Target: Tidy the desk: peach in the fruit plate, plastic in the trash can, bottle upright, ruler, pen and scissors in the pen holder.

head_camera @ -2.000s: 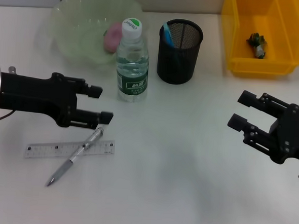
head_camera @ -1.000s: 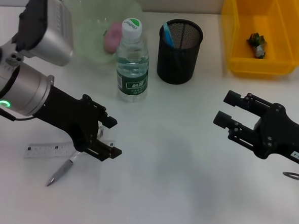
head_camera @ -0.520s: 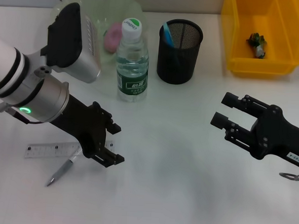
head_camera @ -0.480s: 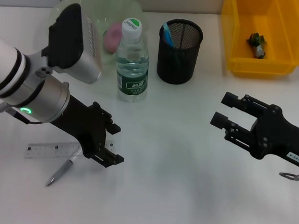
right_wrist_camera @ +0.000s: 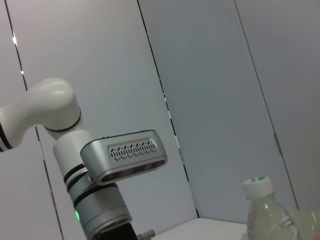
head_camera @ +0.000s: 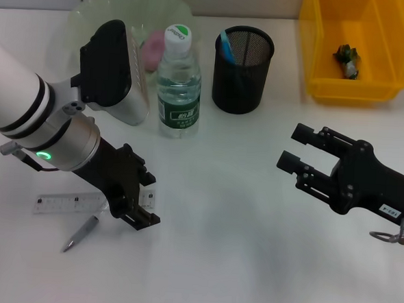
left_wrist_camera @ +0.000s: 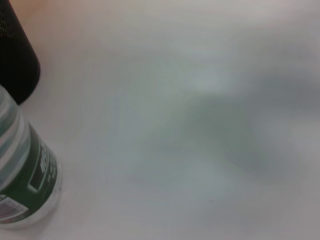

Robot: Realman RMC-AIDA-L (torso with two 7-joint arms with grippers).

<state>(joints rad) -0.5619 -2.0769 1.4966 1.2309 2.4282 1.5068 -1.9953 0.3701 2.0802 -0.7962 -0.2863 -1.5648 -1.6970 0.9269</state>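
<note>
Reaching down with its fingers apart, the left gripper (head_camera: 144, 201) straddles the spot where the pen (head_camera: 82, 233) crosses the clear ruler (head_camera: 67, 202) on the white desk (head_camera: 236, 263). Both look light, stiff and slick, so the pen's barrel seems the surest hold. The right gripper (head_camera: 293, 146) hovers idle, fingers spread.

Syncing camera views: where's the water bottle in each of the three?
Head view: water bottle stands upright on the desk, between the fruit plate and the pen holder.
Left wrist view: only its lower body with the green label shows, at the frame edge.
Right wrist view: its cap and shoulder show in a corner.
Shared landmark: the pen holder sits beside the bottle in the head and left wrist views; it is absent from the right wrist view.
</note>
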